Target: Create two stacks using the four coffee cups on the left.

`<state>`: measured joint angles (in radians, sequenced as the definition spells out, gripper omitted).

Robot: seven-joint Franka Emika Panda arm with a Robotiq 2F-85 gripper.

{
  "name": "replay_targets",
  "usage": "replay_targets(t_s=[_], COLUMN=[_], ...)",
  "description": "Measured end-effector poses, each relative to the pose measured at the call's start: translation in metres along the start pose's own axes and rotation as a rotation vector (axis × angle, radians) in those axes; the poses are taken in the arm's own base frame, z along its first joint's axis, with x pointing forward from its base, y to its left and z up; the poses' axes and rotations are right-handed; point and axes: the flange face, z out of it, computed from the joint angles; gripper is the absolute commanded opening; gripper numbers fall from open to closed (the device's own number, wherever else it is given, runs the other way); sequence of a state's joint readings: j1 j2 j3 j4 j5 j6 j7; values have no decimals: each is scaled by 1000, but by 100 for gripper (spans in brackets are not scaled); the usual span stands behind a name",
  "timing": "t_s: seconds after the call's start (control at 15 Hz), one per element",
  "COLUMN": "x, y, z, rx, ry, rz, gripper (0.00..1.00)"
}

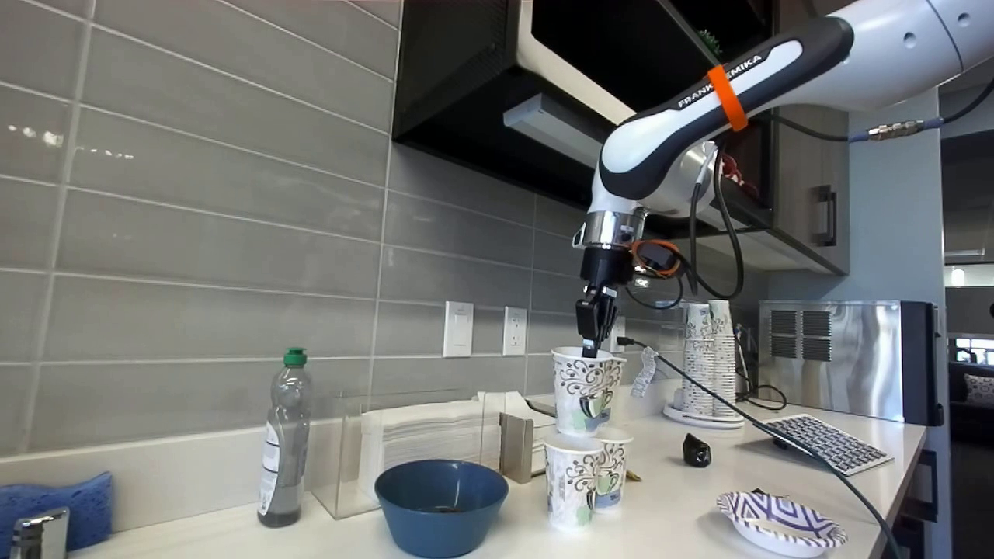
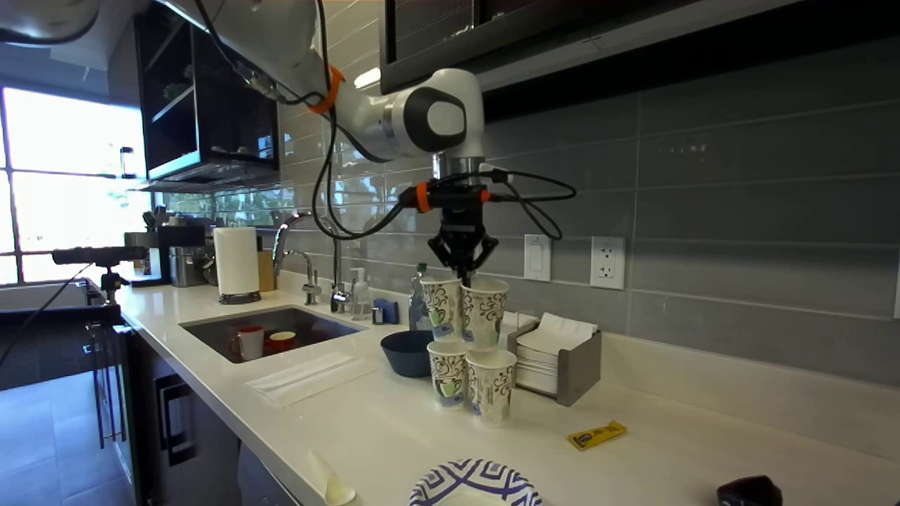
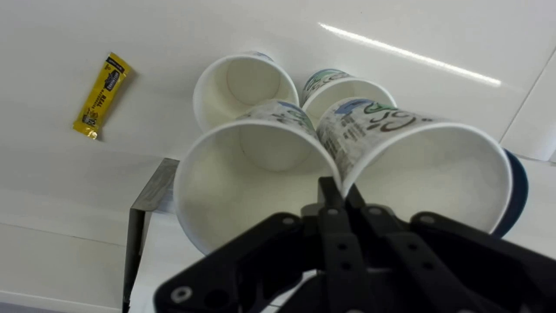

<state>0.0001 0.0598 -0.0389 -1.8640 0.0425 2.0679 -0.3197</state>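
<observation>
Black two-finger gripper (image 3: 342, 193), jaws pinching adjoining rims of two white tapered scroll-print paper cups (image 2: 484, 315), holds them just above the lower matching pair (image 2: 491, 388), right of the round blue bowl (image 1: 441, 532). I'd guess: to nest both at once.

In an exterior view, the window (image 2: 70, 161) burned out to near-plain white, and the floor tiles (image 2: 77, 450) below it had a bluish cast. The black wall cabinet (image 1: 458, 93) sank nearly to featureless dark, while the grey tile backsplash (image 1: 233, 178) gave back small, smeared points of light. Bright, rippled reflections ran down the stainless-steel appliance (image 1: 846, 380). In the wrist view, a hard white streak of glare crossed the glossy countertop (image 3: 434, 17); the mayonnaise packet (image 3: 102, 95), its larger lettering readable, cast a soft shadow, and gentle shading filled the paper cups (image 3: 256, 174).
</observation>
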Motion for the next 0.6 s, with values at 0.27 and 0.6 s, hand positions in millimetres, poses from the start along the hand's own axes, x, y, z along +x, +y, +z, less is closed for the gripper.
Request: replay_targets(t_s=[0.27, 0.6], x=[2, 6], y=[0, 1], z=[4, 6], rx=[5, 7], ry=[-18, -32], rz=[-1, -2], gripper=[1, 1])
